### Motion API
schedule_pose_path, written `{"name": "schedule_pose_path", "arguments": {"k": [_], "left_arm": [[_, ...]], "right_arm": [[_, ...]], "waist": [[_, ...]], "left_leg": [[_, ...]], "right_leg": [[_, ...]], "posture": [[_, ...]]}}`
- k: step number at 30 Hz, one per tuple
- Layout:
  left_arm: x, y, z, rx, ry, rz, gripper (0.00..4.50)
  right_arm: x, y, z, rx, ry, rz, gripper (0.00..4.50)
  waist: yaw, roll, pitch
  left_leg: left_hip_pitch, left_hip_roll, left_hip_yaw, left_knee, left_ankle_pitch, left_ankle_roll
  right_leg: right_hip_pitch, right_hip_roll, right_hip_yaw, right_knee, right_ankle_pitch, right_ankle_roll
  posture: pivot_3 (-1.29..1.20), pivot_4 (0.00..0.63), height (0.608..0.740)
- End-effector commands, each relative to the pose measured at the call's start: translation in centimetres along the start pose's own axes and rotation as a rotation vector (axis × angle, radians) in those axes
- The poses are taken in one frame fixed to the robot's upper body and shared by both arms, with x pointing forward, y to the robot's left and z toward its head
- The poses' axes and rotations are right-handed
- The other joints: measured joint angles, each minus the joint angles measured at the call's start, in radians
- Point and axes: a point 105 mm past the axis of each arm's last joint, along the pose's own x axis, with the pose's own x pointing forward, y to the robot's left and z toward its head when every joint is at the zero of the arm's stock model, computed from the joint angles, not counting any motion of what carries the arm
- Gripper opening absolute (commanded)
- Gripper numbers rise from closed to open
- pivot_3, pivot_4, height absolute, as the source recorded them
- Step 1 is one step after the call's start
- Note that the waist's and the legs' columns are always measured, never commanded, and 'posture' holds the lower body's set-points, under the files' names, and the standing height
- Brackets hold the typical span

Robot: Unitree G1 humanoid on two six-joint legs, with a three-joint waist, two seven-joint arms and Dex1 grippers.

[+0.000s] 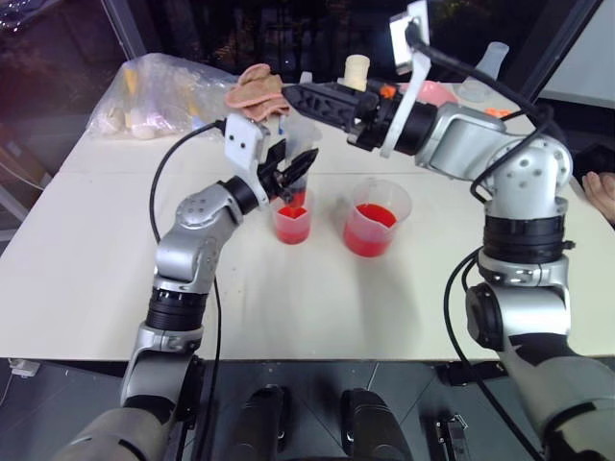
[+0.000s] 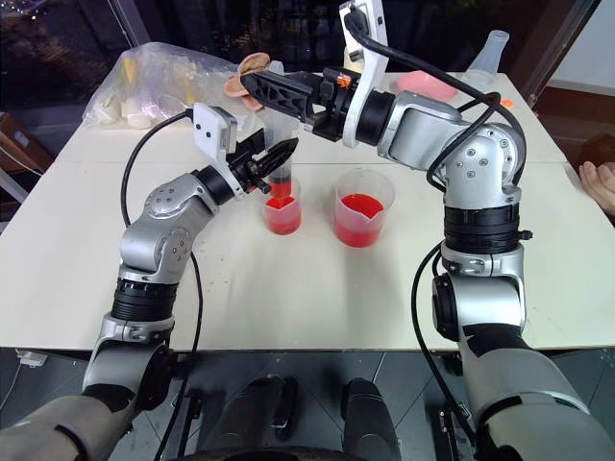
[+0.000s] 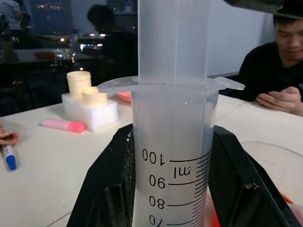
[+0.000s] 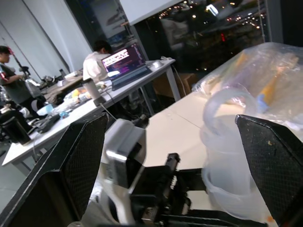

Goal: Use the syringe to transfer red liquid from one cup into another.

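Note:
My left gripper (image 1: 298, 165) is shut on the barrel of the clear syringe (image 2: 279, 134) and holds it upright, its lower end down in the smaller cup (image 1: 292, 223). In the left wrist view the marked barrel (image 3: 173, 142) fills the gap between my two black fingers (image 3: 109, 189). My right gripper (image 1: 298, 101) reaches across from the right and is open at the top of the syringe. Its fingers (image 4: 71, 165) stand wide on either side of the clear plunger top (image 4: 227, 142). The larger cup (image 1: 377, 219) stands just right of the smaller one. Both hold red liquid (image 1: 373, 232).
At the far left of the table lies a clear plastic bag (image 1: 163, 96) with a pinkish cloth (image 1: 258, 88) beside it. A cream bottle (image 1: 357, 70), a pink bowl (image 1: 428, 93) and a clear flask (image 1: 492, 60) stand at the back. A person's hand (image 1: 601, 192) rests at the right edge.

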Motion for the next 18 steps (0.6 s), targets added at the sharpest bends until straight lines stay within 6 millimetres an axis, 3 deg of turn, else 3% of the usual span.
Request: {"name": "schedule_pose_path", "arguments": {"k": [1, 9, 11, 18], "left_arm": [[0.1, -0.6, 1.8, 0.042, -0.057, -0.02, 1.53], [0.1, -0.7, 1.6, 0.036, -0.055, -0.018, 1.53], [0.1, -0.8, 1.5, 0.035, -0.055, -0.018, 1.53], [0.1, -0.8, 1.6, 0.03, -0.058, -0.015, 1.53]], "right_arm": [[0.2, 0.9, 1.3, -0.036, -0.037, 0.036, 4.44], [1.6, 1.7, 0.8, -0.019, -0.027, 0.089, 4.44], [2.0, 2.0, 0.6, -0.014, -0.018, 0.105, 3.64], [3.4, 1.8, -0.6, 0.007, 0.025, 0.125, 0.02]], "waist": [[0.0, 0.0, 0.0], [-0.013, 0.0, 0.0], [-0.017, 0.0, 0.0], [-0.018, 0.0, 0.0]], "left_leg": [[0.0, 0.0, 0.0, 0.0, 0.0, 0.0], [0.0, 0.0, 0.0, -0.001, 0.0, -0.001], [0.0, 0.0, 0.0, -0.001, 0.0, -0.001], [0.0, 0.0, -0.001, -0.001, 0.001, -0.001]], "right_leg": [[0.0, 0.0, 0.0, 0.0, 0.0, 0.0], [0.0, 0.0, 0.0, 0.001, 0.0, 0.0], [-0.001, 0.0, 0.0, 0.001, 0.0, 0.0], [-0.001, 0.0, 0.0, 0.001, 0.0, 0.0]], "posture": [[0.0, 0.15, 0.74], [0.0, 0.15, 0.74], [0.0, 0.15, 0.74], [0.0, 0.15, 0.74]]}}
